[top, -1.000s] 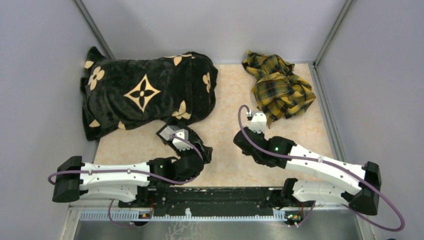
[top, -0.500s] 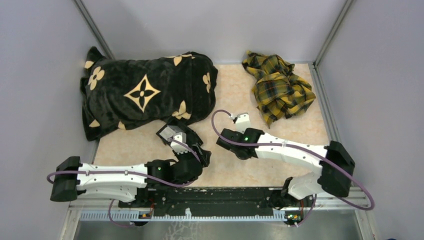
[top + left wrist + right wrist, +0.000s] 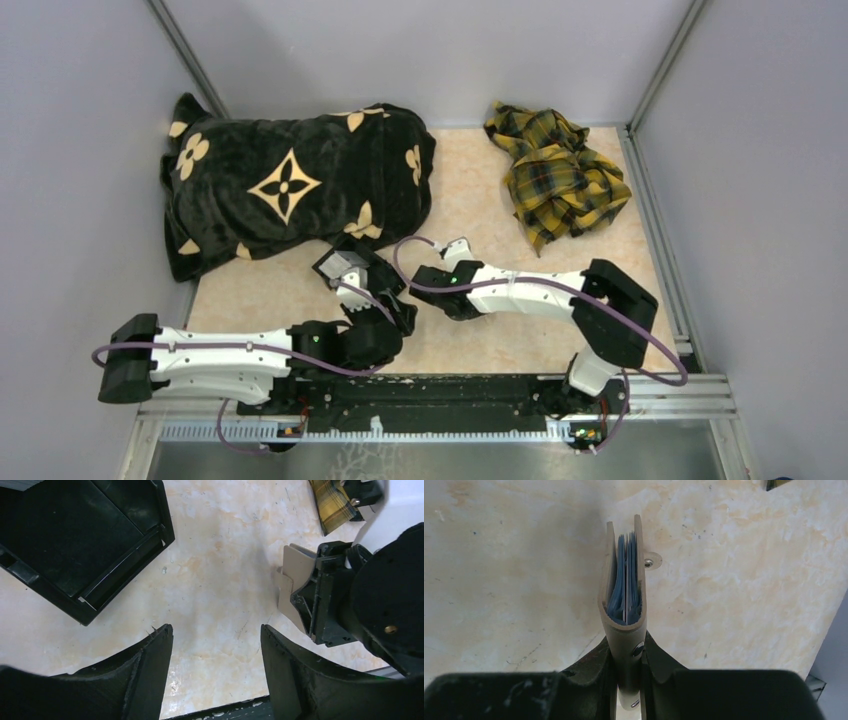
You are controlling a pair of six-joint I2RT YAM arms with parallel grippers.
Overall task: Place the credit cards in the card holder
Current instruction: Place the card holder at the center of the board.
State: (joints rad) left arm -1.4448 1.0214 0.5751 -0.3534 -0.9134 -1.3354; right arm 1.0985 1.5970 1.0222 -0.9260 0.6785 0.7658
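The right pincer [image 3: 626, 650] pinches the card holder [image 3: 625, 629] at its fold, blue cards [image 3: 625, 587] just beyond; seems light, stiffish, slick; left pincer [image 3: 216, 642] gapes wide, empty.

— Back left on the table [image 3: 465, 190]?
— Blanket [image 3: 290, 185], close against the wall.
— Back right?
— Cloth [image 3: 555, 175], up in the corner.
— Nearer, in the middle?
— Tray [image 3: 70, 540], just before the blanket. Left gripper [image 3: 216, 632] beside it. Right of that, card holder [image 3: 624, 595] on edge in the right gripper [image 3: 626, 647], cards [image 3: 626, 582] inside.
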